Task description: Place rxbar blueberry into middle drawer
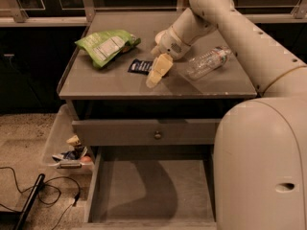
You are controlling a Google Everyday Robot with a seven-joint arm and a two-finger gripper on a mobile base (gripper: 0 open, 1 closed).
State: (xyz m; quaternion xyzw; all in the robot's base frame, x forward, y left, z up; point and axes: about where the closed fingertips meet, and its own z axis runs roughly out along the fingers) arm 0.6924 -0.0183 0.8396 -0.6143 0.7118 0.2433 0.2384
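The rxbar blueberry (140,66), a small dark navy bar with white lettering, lies flat on the grey cabinet top (96,83). My gripper (157,73) hangs just to its right, its cream fingers (161,67) pointing down and forward over the top, with the bar's right end partly behind them. The middle drawer (153,190) stands pulled out below, its bare grey floor showing.
A green snack bag (106,45) lies at the top's left. A clear plastic bottle (207,62) lies on its side at the right. A shut drawer front with a round knob (157,135) sits above the open drawer. A bin of clutter (67,155) and cables are on the floor at left.
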